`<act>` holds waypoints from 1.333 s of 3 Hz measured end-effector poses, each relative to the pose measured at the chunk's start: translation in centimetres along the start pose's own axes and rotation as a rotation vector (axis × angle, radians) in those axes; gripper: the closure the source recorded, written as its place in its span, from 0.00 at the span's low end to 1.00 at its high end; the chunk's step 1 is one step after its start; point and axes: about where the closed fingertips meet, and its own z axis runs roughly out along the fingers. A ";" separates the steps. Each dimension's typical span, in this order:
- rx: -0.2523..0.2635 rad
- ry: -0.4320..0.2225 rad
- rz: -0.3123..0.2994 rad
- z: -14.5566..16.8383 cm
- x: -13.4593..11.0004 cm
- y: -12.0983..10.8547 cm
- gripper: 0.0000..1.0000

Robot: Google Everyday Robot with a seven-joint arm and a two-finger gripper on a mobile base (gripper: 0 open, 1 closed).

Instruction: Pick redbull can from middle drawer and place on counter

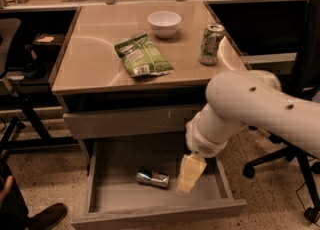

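The redbull can lies on its side on the floor of the open middle drawer, a little left of the drawer's middle. My gripper, with pale yellow fingers, hangs inside the drawer just to the right of the can, a short gap away from it. The white arm reaches in from the right above the drawer. The tan counter tops the grey drawer unit.
On the counter are a green chip bag, a white bowl and a green-and-white can. The shut drawer front above has light scratch marks. An office chair base stands at the right; a shoe at lower left.
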 end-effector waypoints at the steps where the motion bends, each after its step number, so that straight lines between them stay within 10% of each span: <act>1: -0.059 -0.005 0.022 5.7 -0.2 0.6 0.00; 4: -0.108 -0.017 0.053 11.2 0.2 1.5 0.00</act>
